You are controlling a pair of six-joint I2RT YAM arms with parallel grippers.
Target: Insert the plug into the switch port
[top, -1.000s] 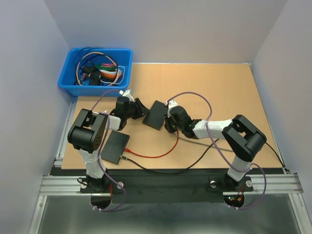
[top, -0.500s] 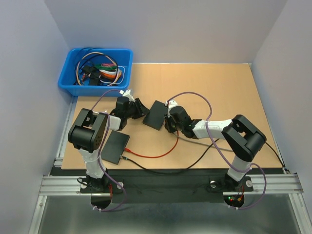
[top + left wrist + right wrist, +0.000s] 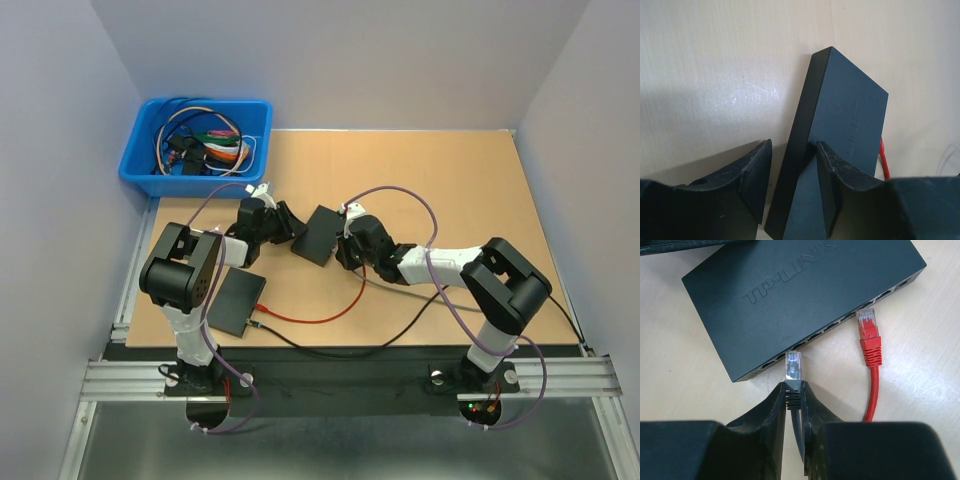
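Plug (image 3: 793, 366) pinched in right hand (image 3: 794, 399)

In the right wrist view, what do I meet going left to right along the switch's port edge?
Black plug pinched in the right gripper → red plug lying loose, both just short of the switch.

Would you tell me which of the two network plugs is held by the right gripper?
The grey-booted plug, pinched in the right gripper; the red plug lies loose beside it.
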